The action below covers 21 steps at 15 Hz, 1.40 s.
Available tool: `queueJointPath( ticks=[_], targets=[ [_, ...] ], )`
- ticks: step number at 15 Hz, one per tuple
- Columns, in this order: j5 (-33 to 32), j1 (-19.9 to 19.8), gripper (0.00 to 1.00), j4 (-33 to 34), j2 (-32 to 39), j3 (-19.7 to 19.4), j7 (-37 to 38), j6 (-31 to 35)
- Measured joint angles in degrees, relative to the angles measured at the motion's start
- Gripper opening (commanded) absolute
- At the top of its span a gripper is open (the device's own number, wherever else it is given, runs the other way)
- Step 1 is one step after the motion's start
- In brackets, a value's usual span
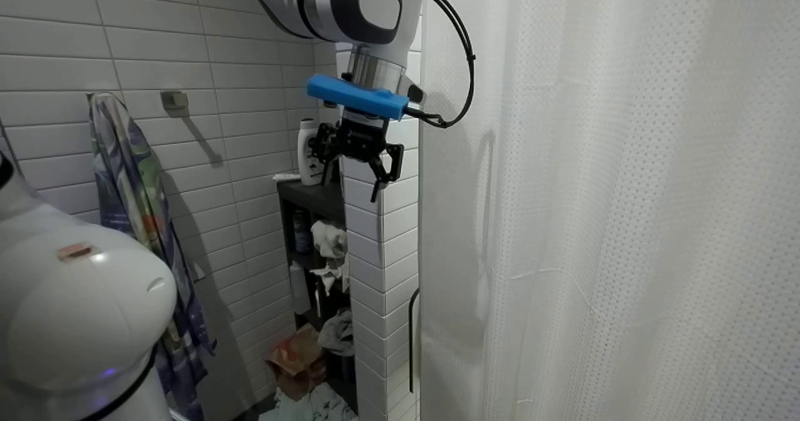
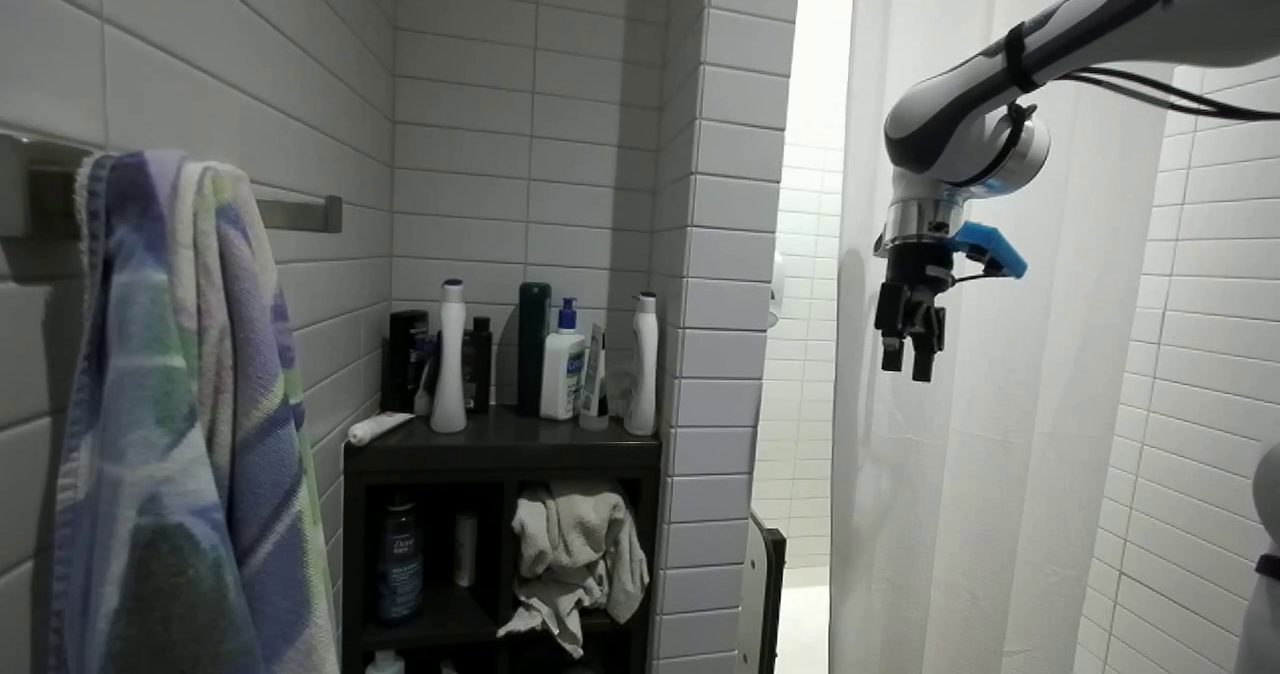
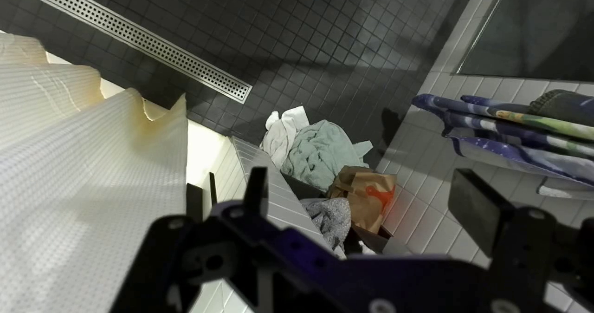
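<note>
My black gripper (image 1: pixel 350 185) is open and holds nothing. It hangs pointing down in both exterior views (image 2: pixel 908 364), near the white shower curtain (image 2: pixel 960 514) and the tiled column (image 1: pixel 382 271). In the wrist view its fingers stand wide apart (image 3: pixel 365 201). Far below, between them, show a brown paper bag (image 3: pixel 369 197) and a grey cloth (image 3: pixel 329 218). A pale green cloth (image 3: pixel 320 155) and a white cloth (image 3: pixel 283 134) lie beyond. A dark shelf (image 2: pixel 500 454) bears several bottles, among them a white bottle (image 2: pixel 451 364) and a blue-capped pump bottle (image 2: pixel 563 369).
A colourful towel (image 2: pixel 180 434) hangs from a metal bar (image 2: pixel 300 212) on the tiled wall. A beige cloth (image 2: pixel 580 544) hangs out of a shelf compartment. A white tube (image 2: pixel 380 426) lies on the shelf top. A metal drain (image 3: pixel 134 36) runs along the dark floor.
</note>
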Motion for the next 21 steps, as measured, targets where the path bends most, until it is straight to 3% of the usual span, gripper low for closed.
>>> queueJointPath(
  ticks=[21],
  targets=[
    [1.20, -0.03, 1.00, -0.42, 0.00, 0.90, 0.18, 0.00]
  ],
)
